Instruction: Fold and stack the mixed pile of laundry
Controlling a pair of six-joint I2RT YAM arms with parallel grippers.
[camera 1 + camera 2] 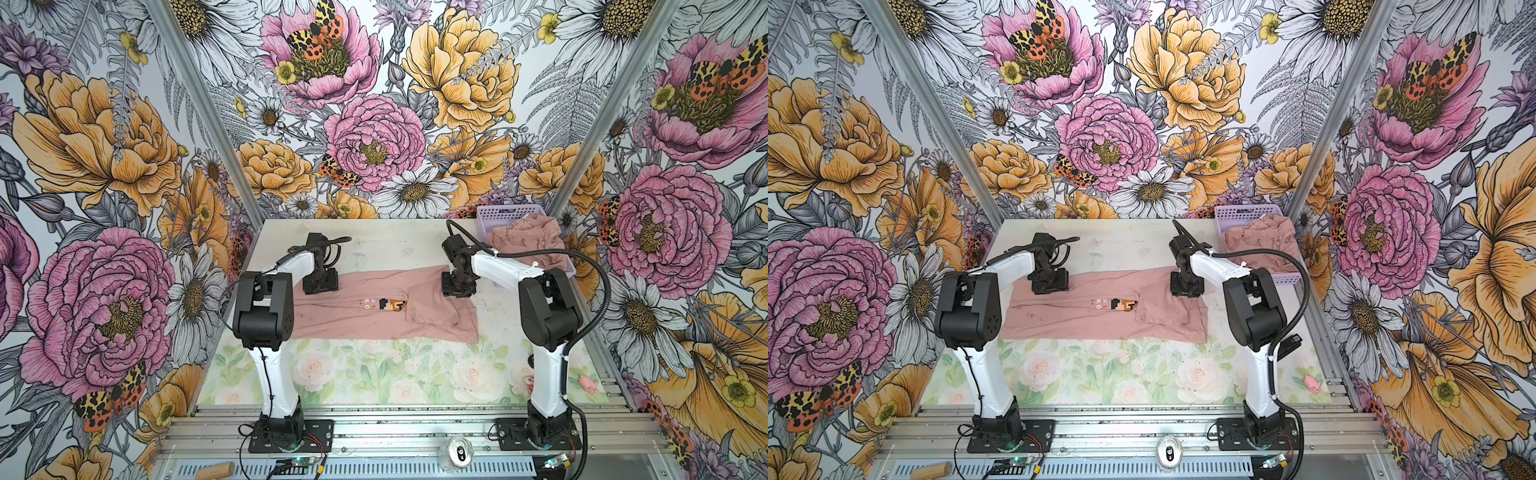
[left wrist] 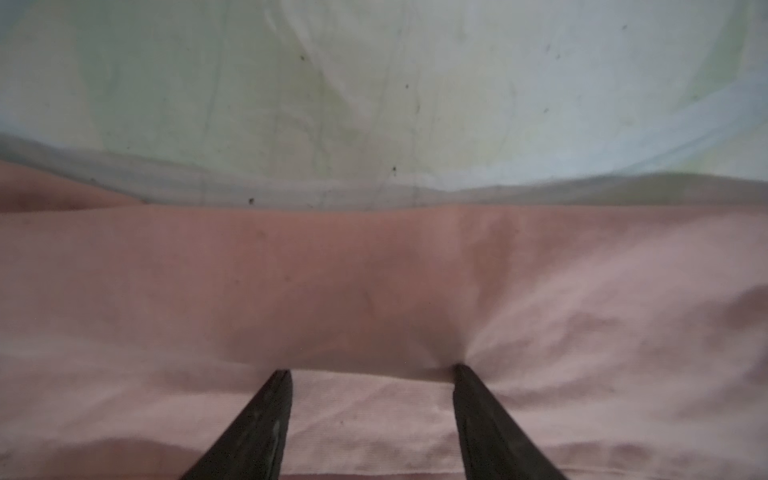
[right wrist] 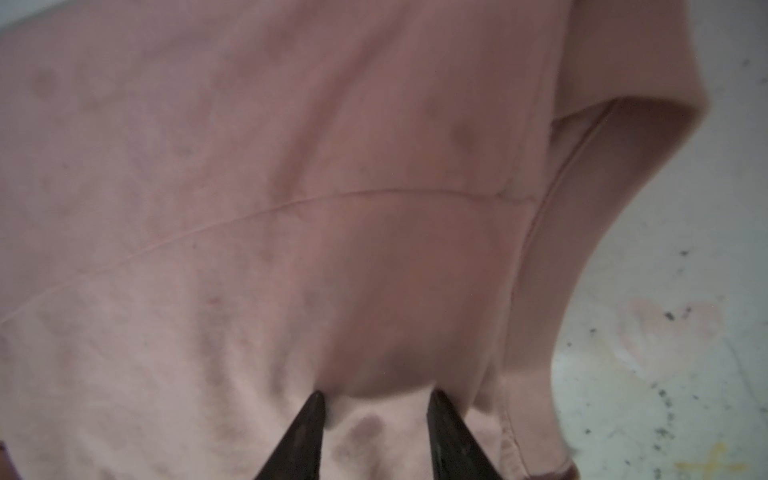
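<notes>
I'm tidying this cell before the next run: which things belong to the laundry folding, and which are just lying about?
Job in hand: pink T-shirt spread on the table; pink garments heaped in the basket.
Lying about: drink can, wooden cylinder, small pink toy.

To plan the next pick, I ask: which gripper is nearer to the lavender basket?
Right. The right gripper is over the T-shirt end nearest the basket; the left gripper is over the opposite end.
</notes>
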